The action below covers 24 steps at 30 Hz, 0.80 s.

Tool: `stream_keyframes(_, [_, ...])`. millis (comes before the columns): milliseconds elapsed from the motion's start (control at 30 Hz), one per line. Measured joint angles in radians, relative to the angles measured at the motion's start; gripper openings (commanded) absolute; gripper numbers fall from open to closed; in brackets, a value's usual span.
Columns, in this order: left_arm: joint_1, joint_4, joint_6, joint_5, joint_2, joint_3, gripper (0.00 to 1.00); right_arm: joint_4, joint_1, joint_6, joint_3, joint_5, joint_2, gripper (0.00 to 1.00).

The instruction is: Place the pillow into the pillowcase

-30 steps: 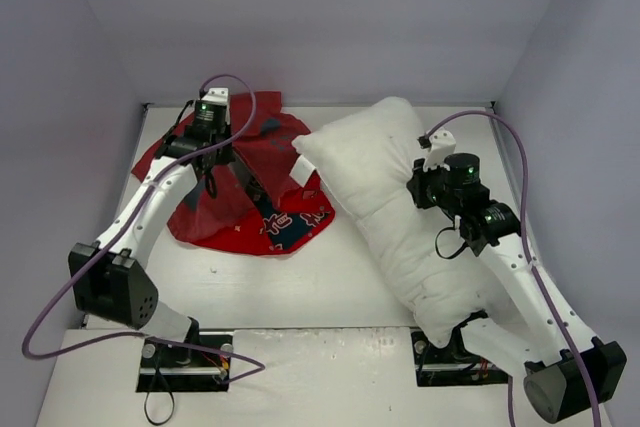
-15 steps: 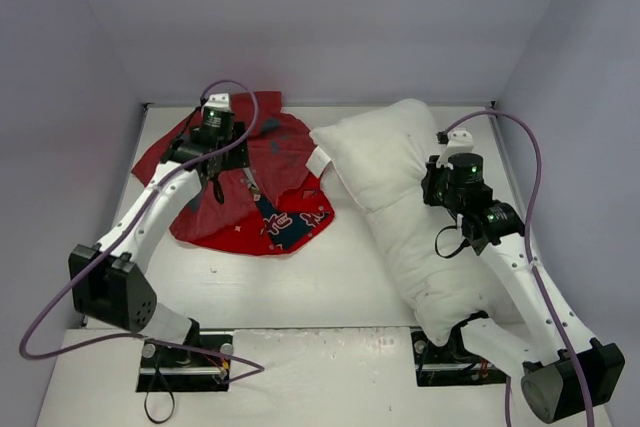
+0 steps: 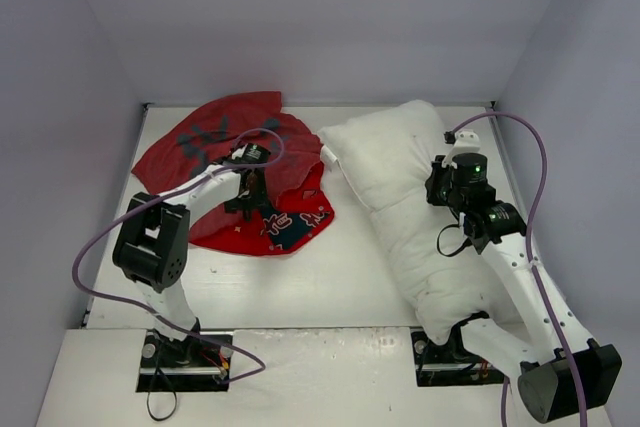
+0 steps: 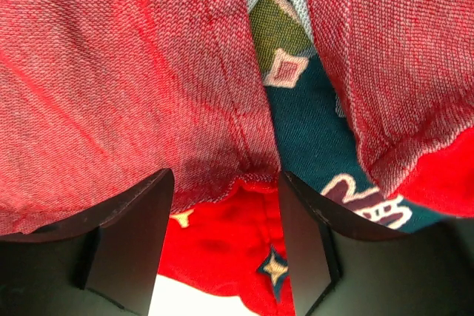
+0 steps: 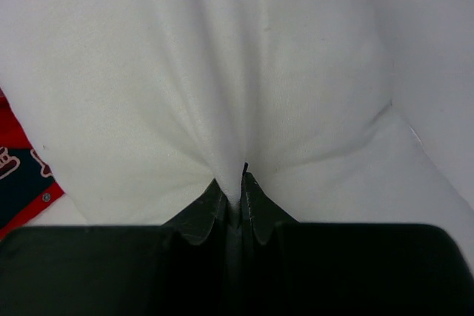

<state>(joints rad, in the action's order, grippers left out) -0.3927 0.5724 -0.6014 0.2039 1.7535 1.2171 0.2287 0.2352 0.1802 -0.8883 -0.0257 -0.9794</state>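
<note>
White pillow (image 5: 222,72) pinched in right jaws | pillowcase (image 4: 111,72) beneath left jaws

Pillowcase (image 3: 225,147) lay crumpled on the far left of the table (image 3: 300,277), pillow (image 3: 400,197) stretched diagonally along the right side, its far-left corner just beside the pillowcase, left gripper (image 4: 226,190) was over the pillowcase's near part, right gripper (image 5: 238,183) was on the pillow's right flank.

Shows a plain white bench (image 3: 330,277), matte and flat, closed in by pale lavender-grey walls (image 3: 300,27) at the back and on both sides, with a seam (image 3: 320,328) running across it near the front edge
</note>
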Motion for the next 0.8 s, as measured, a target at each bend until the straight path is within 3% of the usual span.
stream_keyframes(233, [0.000,-0.017,-0.035,-0.018,0.054,0.011,0.51,0.001,0.000,0.012,0.000,0.043,0.018,0.00])
stream_keyframes(333, [0.000,-0.026,-0.042,-0.023,0.079,0.023,0.44,0.000,0.000,0.018,0.005,0.056,0.031,0.00])
stream_keyframes(500, [0.000,-0.039,-0.073,-0.022,0.071,0.004,0.00,0.000,0.000,0.026,0.017,0.072,0.043,0.00])
stream_keyframes(667, [0.000,-0.027,-0.103,-0.019,0.000,-0.080,0.00,-0.001,0.000,0.025,0.023,0.078,0.043,0.00])
stream_keyframes(733, [0.000,0.002,-0.116,-0.011,-0.105,-0.130,0.00,-0.001,0.000,0.024,0.023,0.080,0.046,0.00])
stream_keyframes(800, [0.000,0.036,-0.132,0.006,-0.245,-0.172,0.09,0.000,0.000,0.021,0.023,0.083,0.053,0.00])
